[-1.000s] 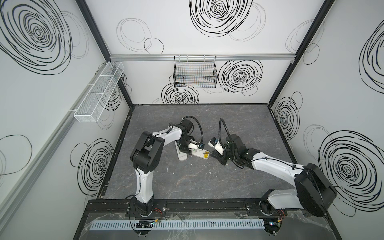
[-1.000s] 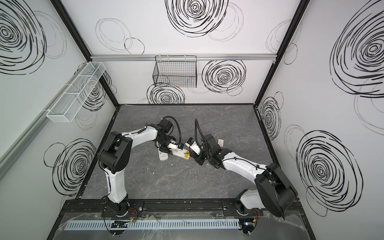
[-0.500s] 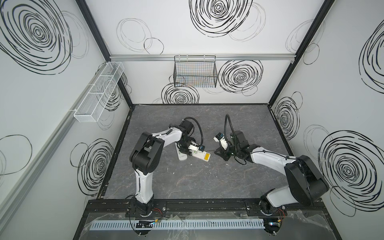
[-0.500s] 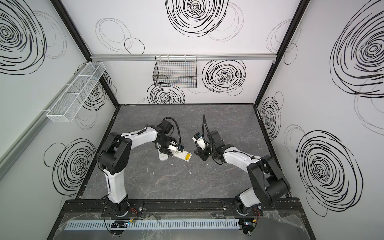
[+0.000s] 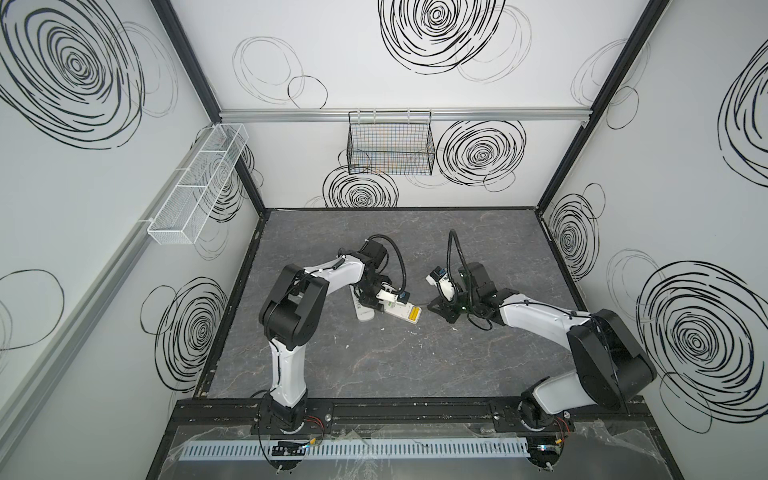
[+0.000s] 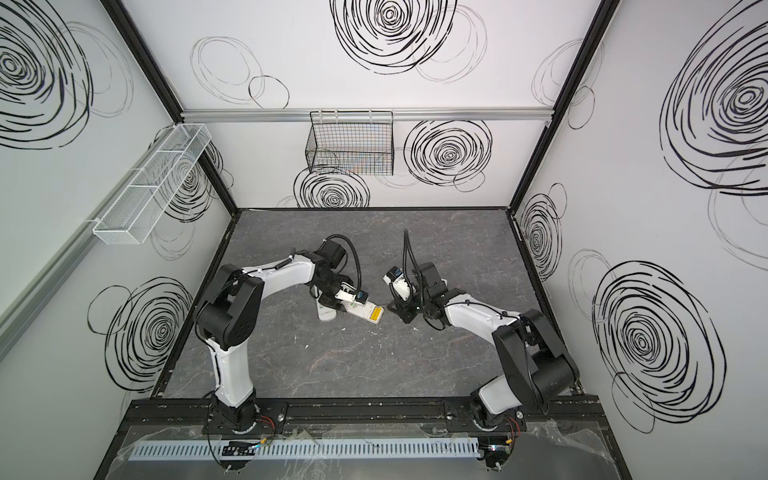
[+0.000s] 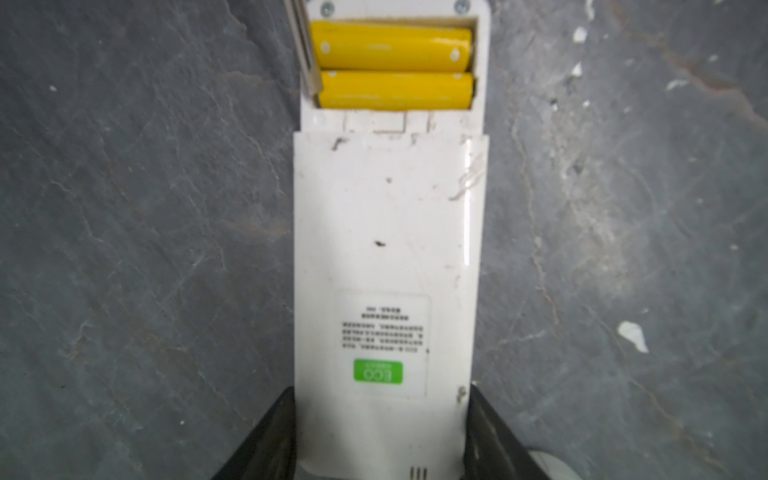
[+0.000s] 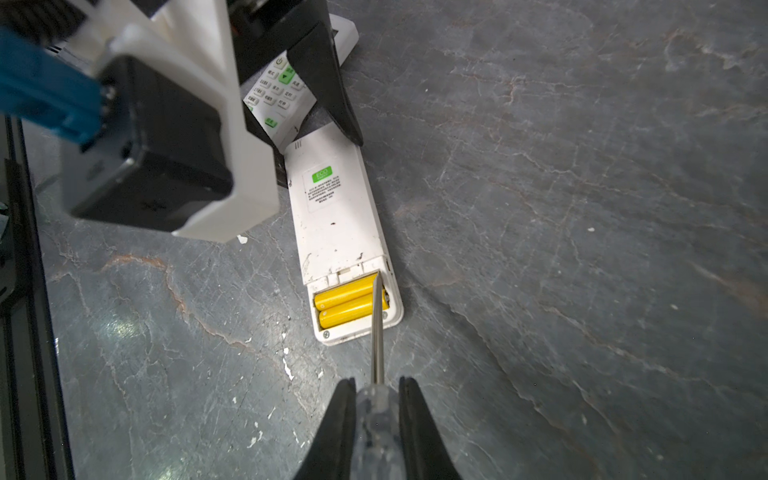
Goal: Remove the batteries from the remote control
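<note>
Bright, even, diffuse light fills both top views, with faint shadows and wide-angle bending at the edges. Glare streaks the white remote [image 7: 386, 249], its label print blurred. In the right wrist view the screwdriver [image 8: 376, 399] is soft at its handle, close to the lens.

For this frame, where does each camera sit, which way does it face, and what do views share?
Top views: high at the front, looking down at the table toward the back wall; left arm and right arm show whole.
Left wrist: on the left arm, looking along the left gripper, which clamps the remote; only its fingers show.
Right wrist: on the right arm, looking along the screwdriver held by the right gripper; the left gripper also shows.
Shared: both wrist views show the batteries and screwdriver tip.
</note>
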Controlling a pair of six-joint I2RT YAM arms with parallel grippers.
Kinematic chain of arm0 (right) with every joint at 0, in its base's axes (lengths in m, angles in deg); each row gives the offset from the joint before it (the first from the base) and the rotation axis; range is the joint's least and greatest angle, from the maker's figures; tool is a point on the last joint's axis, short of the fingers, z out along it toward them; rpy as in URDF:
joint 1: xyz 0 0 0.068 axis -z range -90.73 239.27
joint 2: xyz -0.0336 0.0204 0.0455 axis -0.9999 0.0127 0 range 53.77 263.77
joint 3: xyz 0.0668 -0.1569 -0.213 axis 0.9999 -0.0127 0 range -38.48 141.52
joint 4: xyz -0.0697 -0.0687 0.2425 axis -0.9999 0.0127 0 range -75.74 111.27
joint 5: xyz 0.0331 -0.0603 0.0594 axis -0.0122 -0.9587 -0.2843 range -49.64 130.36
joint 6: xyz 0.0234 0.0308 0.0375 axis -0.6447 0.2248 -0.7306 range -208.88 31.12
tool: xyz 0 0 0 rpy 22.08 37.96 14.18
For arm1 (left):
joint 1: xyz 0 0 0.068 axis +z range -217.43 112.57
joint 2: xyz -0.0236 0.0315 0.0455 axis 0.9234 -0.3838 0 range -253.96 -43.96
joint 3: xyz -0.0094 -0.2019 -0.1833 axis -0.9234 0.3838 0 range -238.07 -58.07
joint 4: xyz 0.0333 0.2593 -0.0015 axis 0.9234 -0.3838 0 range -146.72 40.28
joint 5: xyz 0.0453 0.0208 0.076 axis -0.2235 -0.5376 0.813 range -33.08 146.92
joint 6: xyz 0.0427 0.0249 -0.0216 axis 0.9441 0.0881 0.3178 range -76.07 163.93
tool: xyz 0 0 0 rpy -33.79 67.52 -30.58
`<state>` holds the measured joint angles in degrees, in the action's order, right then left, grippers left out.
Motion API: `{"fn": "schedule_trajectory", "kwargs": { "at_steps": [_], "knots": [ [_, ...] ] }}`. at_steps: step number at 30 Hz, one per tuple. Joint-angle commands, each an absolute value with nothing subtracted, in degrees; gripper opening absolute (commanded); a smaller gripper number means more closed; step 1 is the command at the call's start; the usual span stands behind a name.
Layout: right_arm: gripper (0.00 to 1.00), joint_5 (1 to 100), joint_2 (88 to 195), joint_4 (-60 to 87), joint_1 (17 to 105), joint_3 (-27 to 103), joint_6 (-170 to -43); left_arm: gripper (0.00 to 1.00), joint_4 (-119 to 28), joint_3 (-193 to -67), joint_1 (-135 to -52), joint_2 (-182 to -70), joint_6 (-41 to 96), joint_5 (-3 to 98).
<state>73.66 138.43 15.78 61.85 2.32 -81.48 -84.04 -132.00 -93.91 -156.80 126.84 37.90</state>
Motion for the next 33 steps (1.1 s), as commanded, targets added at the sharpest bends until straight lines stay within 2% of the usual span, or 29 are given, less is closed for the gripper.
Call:
{"fn": "schedule_trajectory", "kwargs": {
  "at_steps": [1, 12, 33],
  "knots": [
    [0.00, 70.68, 137.49, 17.75, 61.89, 2.73, -81.67, 0.51, -87.60, -130.05, -94.99, -156.50, 128.66, 36.16],
    [0.00, 68.57, 135.07, 16.62, 62.11, 0.92, -82.81, 0.51, -87.51, -129.70, -95.03, -156.28, 128.89, 35.98],
    [0.00, 72.16, 133.08, 17.16, 61.96, 0.98, -82.94, 0.51, -88.08, -129.50, -95.03, -155.93, 129.68, 36.15]
  ]
}}
